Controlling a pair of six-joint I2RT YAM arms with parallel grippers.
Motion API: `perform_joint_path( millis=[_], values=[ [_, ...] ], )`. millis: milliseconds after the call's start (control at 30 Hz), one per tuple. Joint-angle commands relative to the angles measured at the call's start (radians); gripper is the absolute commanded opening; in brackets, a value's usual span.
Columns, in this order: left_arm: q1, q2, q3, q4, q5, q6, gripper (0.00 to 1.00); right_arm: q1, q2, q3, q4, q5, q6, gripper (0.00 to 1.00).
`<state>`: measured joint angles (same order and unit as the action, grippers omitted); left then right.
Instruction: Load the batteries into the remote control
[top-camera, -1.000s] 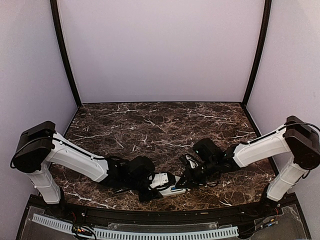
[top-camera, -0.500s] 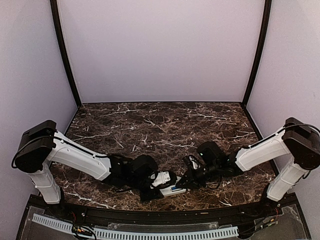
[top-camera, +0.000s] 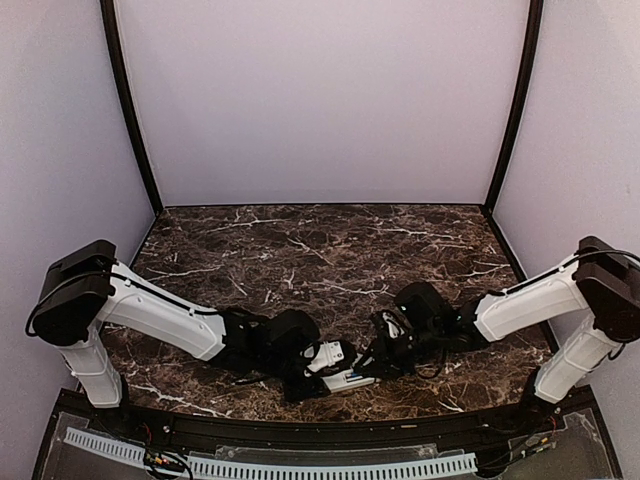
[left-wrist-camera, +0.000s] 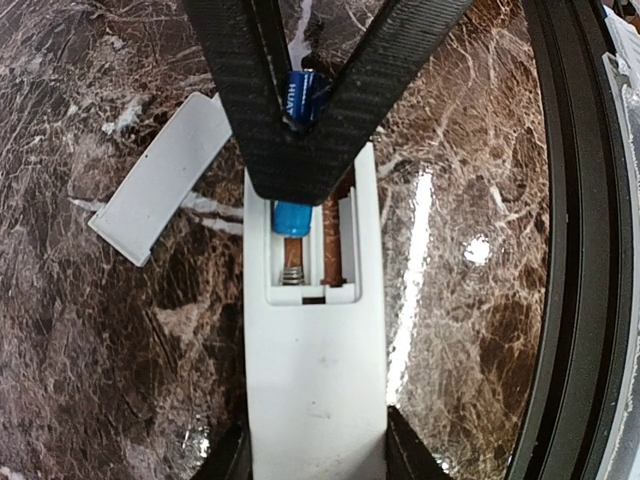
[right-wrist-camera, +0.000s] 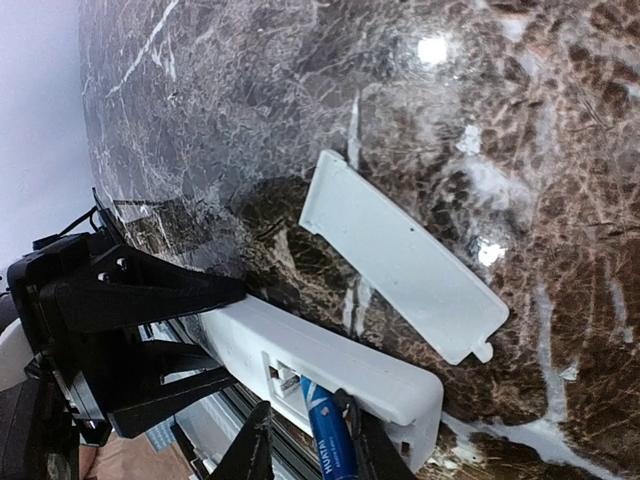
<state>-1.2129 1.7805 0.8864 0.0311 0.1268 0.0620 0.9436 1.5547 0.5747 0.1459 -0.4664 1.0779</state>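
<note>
My left gripper (left-wrist-camera: 315, 458) is shut on the white remote control (left-wrist-camera: 315, 380), which lies back-up with its battery recess (left-wrist-camera: 312, 285) open. In the top view my left gripper (top-camera: 318, 373) holds the remote (top-camera: 350, 381) near the front edge. My right gripper (right-wrist-camera: 305, 412) is opening around the blue battery (right-wrist-camera: 330, 440), tilted, with its lower end (left-wrist-camera: 293, 215) in the left slot. The right slot is empty. In the left wrist view my right gripper's black fingers (left-wrist-camera: 250, 110) stand open around the blue battery (left-wrist-camera: 303, 95) above the recess.
The loose white battery cover (right-wrist-camera: 405, 255) lies flat on the marble beside the remote and also shows in the left wrist view (left-wrist-camera: 165, 175). The table's dark front rail (left-wrist-camera: 570, 250) runs close along the remote's side. Both arms meet low at the front centre (top-camera: 368, 366).
My right gripper has shifted slightly towards the remote with the blue battery. My left gripper has kept hold of the remote, moving a little to the right.
</note>
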Motion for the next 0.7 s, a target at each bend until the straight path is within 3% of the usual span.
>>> perform_joint_path(
  millis=[0, 367, 667],
  values=[
    [-0.008, 0.080, -0.003, 0.016, 0.011, -0.028, 0.00, 0.001, -0.004, 0.033, -0.203, 0.104, -0.036, 0.26],
    [-0.008, 0.082, -0.002, 0.018, 0.026, -0.021, 0.00, 0.003, -0.030, 0.137, -0.387, 0.179, -0.102, 0.34],
    [-0.008, 0.081, -0.003, 0.014, 0.040, -0.012, 0.00, 0.004, -0.011, 0.223, -0.509, 0.222, -0.160, 0.35]
  ],
)
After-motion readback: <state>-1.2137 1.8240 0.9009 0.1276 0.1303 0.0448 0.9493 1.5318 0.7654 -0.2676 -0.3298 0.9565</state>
